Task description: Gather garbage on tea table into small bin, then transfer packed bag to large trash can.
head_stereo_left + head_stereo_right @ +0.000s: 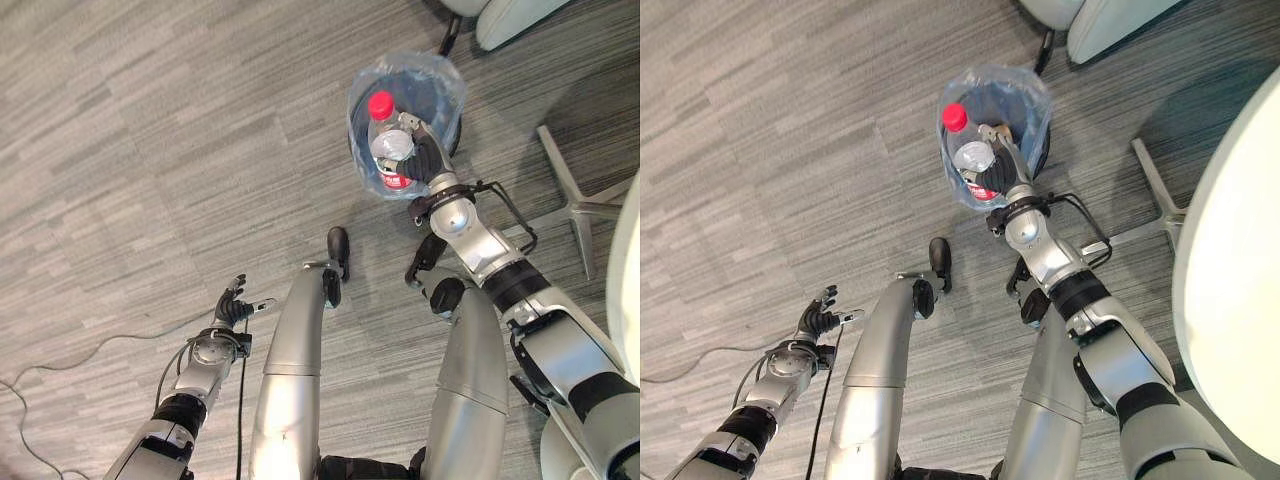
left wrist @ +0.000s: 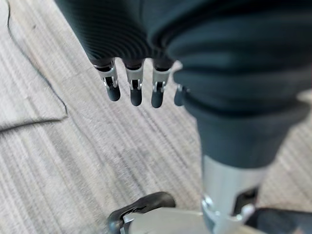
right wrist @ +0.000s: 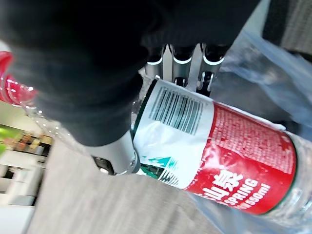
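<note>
Fingers [image 3: 180, 61] and thumb of the right hand [image 1: 428, 160] wrapped round a clear plastic bottle [image 1: 388, 146]

Bottle (red cap, red-and-white label) sits upright over the mouth of the small bin [image 1: 448, 128], which is lined with a clear blue bag [image 1: 405, 70] and stands on the grey wood-grain floor [image 1: 150, 150]. Left hand [image 1: 232, 308] hangs low over that floor, fingers loosely straight and empty

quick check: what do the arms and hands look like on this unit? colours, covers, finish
Both arms are silver-grey metal segments with black joint bands. Each hand, the left hand and the right hand, has a dark ribbed cover over its back and wrist, with silver fingers ending in dark rounded tips. The thumb is silver too.
</note>
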Available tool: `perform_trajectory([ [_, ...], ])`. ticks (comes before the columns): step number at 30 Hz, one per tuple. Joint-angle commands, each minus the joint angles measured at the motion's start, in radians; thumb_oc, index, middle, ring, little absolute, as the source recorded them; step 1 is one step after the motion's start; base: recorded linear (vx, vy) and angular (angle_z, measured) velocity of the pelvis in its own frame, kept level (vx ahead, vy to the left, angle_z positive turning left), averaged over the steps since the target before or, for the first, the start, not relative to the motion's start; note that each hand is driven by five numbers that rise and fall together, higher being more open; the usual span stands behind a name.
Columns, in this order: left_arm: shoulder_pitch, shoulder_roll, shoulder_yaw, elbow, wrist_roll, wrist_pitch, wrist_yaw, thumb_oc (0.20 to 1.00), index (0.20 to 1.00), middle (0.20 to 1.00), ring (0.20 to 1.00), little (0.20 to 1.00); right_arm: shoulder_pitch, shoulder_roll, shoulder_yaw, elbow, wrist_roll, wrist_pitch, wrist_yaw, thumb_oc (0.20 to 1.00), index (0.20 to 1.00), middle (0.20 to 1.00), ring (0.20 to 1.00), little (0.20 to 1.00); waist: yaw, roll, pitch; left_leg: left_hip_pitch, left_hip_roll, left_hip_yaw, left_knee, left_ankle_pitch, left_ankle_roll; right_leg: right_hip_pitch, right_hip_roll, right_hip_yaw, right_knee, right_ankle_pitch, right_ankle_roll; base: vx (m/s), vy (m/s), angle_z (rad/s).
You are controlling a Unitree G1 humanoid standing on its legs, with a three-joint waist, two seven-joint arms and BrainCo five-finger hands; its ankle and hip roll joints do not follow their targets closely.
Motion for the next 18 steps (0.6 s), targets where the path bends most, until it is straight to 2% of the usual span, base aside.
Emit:
perform_trajectory([
  [1,0.076,0.017,-0.04,-0.047,-0.034,-0.037,0.011,1.0,1.0,1.0,1.0,1.0,0.003,0.001,0.041,-0.031,0.028,-0.028,-0.044,0.2,0.2,0.2,0.2,0.2,0.008,0.041,-0.095,0.056,-0.05,-0.071,-0.077,-0.055,-0.015,0.112,0.022,0.059,-0.1,-0.123,0.06,0.04,-0.014,0.15],
  [4,0.066,0.022,-0.075,-0.055,-0.04,-0.045,0.009,1.0,1.0,1.0,1.0,1.0,-0.09,-0.026,0.059,0.071,0.066,-0.026,-0.058,0.2,0.2,0.2,0.2,0.2,0.026,0.051,-0.109,0.022,-0.072,-0.085,-0.092,-0.042,-0.017,0.072,0.01,0.06,-0.09,-0.122,0.058,0.02,-0.011,0.26],
  [6,0.063,0.024,-0.082,-0.053,-0.035,-0.045,0.008,1.0,1.0,1.0,1.0,1.0,-0.114,-0.043,0.071,0.107,0.076,-0.027,-0.061,0.2,0.2,0.2,0.2,0.2,0.031,0.046,-0.117,0.018,-0.078,-0.089,-0.11,-0.033,-0.019,0.067,0.011,0.056,-0.099,-0.116,0.061,0.01,-0.018,0.24],
  [7,0.063,0.022,-0.082,-0.051,-0.034,-0.043,0.009,1.0,1.0,1.0,1.0,1.0,-0.113,-0.049,0.072,0.125,0.089,-0.026,-0.064,1.0,1.0,1.0,1.0,1.0,0.032,0.042,-0.122,0.021,-0.081,-0.09,-0.12,-0.03,-0.019,0.068,0.014,0.054,-0.105,-0.112,0.063,0.0,-0.024,0.03],
  [11,0.06,0.015,-0.078,-0.047,-0.025,-0.041,0.009,1.0,1.0,1.0,1.0,1.0,-0.083,-0.057,0.078,0.133,0.076,-0.024,-0.062,1.0,1.0,1.0,1.0,1.0,0.025,0.037,-0.128,0.03,-0.081,-0.091,-0.13,-0.029,-0.019,0.074,0.021,0.056,-0.113,-0.103,0.064,0.0,0.0,0.0],
  [17,0.069,0.005,-0.047,-0.048,0.002,-0.037,0.016,1.0,1.0,1.0,1.0,1.0,0.019,-0.086,0.144,0.06,-0.132,0.01,-0.059,1.0,1.0,1.0,1.0,1.0,-0.003,0.024,-0.13,0.063,-0.07,-0.089,-0.166,-0.027,-0.024,0.101,0.04,0.055,-0.149,-0.088,0.077,0.0,-0.013,-0.07],
  [18,0.073,0.007,-0.037,-0.049,0.011,-0.038,0.018,1.0,1.0,1.0,1.0,1.0,0.025,-0.104,0.178,0.043,-0.221,0.021,-0.057,1.0,1.0,1.0,1.0,1.0,-0.01,0.021,-0.129,0.071,-0.064,-0.089,-0.176,-0.027,-0.026,0.11,0.044,0.054,-0.163,-0.086,0.08,-0.01,-0.043,-0.1],
])
